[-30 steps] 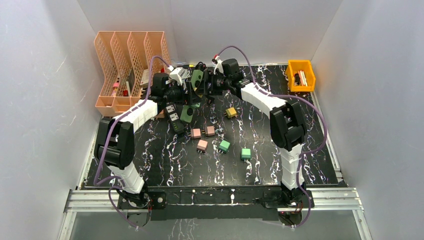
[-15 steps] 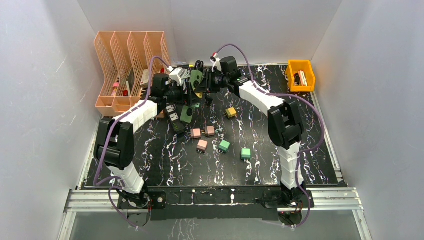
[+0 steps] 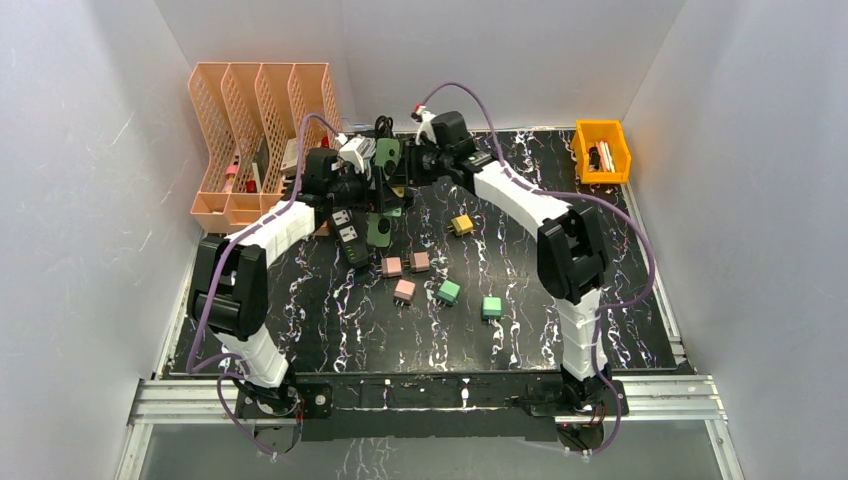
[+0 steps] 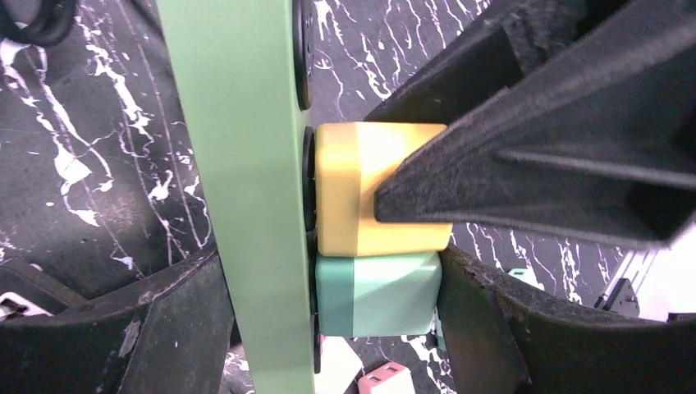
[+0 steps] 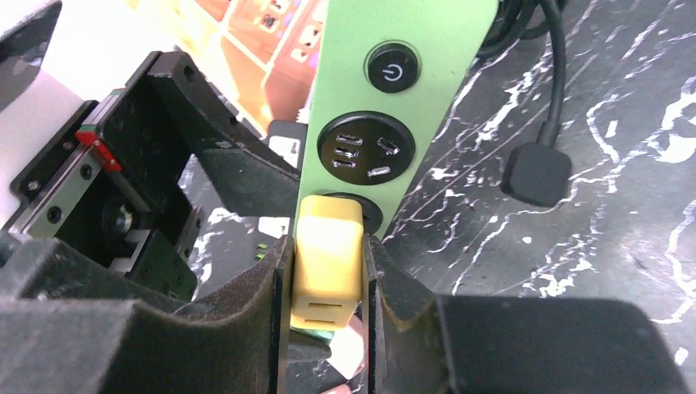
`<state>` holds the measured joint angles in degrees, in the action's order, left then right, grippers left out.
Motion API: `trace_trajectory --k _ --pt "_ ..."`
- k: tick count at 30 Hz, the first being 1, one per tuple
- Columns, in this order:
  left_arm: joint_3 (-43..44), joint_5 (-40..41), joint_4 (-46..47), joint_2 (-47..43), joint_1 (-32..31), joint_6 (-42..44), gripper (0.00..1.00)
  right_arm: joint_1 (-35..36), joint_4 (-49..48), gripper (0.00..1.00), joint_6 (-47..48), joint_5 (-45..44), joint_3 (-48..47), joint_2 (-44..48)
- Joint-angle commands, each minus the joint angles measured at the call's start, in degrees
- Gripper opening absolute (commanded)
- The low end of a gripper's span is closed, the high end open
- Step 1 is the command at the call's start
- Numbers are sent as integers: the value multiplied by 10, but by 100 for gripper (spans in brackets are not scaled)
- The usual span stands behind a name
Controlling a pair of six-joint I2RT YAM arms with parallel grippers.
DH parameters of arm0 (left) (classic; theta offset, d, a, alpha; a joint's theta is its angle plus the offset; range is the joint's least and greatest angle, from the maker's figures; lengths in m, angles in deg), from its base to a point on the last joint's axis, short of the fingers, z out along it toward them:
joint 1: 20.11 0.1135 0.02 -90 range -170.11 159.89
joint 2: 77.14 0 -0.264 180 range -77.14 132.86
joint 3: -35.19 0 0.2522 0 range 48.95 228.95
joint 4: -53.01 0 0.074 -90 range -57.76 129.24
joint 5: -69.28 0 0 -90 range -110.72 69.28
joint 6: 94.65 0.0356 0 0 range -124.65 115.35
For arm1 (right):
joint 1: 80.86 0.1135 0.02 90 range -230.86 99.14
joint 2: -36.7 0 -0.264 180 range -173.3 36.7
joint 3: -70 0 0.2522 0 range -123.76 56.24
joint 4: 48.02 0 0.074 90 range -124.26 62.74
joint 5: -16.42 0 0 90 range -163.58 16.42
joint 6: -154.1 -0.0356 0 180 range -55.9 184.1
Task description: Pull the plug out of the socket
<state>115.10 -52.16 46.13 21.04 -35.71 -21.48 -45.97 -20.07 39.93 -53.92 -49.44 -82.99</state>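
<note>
In the top view, we see the file rack (image 3: 250, 110) at the upper left of the desk (image 3: 330, 320) and the small bin (image 3: 600, 150) at the upper right. At the middle of the desk lie scattered loose plugs (image 3: 448, 292), with a second strip (image 3: 347, 235) lying just above and left of them. At upper centre, the socket strip (image 5: 394, 98) stands up off the desk between the two arms. In the right wrist view, the plug (image 5: 328, 254) sits in the socket below a free one, the right fingers (image 5: 246, 312) touching it on both sides. In the left wrist view, another plug (image 4: 373, 291) sits just beneath it, and the left fingers (image 4: 525, 328) bracket strip and plug.
</note>
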Motion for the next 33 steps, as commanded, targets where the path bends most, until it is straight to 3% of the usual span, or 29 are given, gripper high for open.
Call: trace_trajectory --k 1,3,6,8,11,14,17,22,25,27,30,33 --pt "22 -19 45 -43 -6 17 48 -54 -175 0 -88 231 81 39" --pt "23 -20 45 -44 -6 18 48 -64 -182 0 -106 250 89 27" --pt "24 -20 43 -45 -6 19 48 -60 -122 0 -70 211 54 21" --pt "24 -20 42 -43 -6 20 47 -38 -33 0 3 126 -3 19" --pt "26 -20 40 -41 -6 20 47 21 88 0 116 -77 -93 15" --pt "29 -18 38 -38 -6 20 47 53 116 0 155 -172 -118 22" --pt "30 -16 37 -36 -6 20 47 30 84 0 133 -112 -69 49" --pt "30 -8 34 -36 -6 22 47 -82 -107 0 -41 184 94 80" --pt "29 -4 33 -35 -6 22 47 -99 -141 0 -82 220 109 73" --pt "29 0 32 -33 -6 22 47 -78 -65 0 -30 161 60 66" --pt "30 8 31 -30 -6 19 46 -9 70 0 98 -18 -38 59" --pt "33 15 28 -27 -6 18 46 52 115 0 160 -182 -80 63"
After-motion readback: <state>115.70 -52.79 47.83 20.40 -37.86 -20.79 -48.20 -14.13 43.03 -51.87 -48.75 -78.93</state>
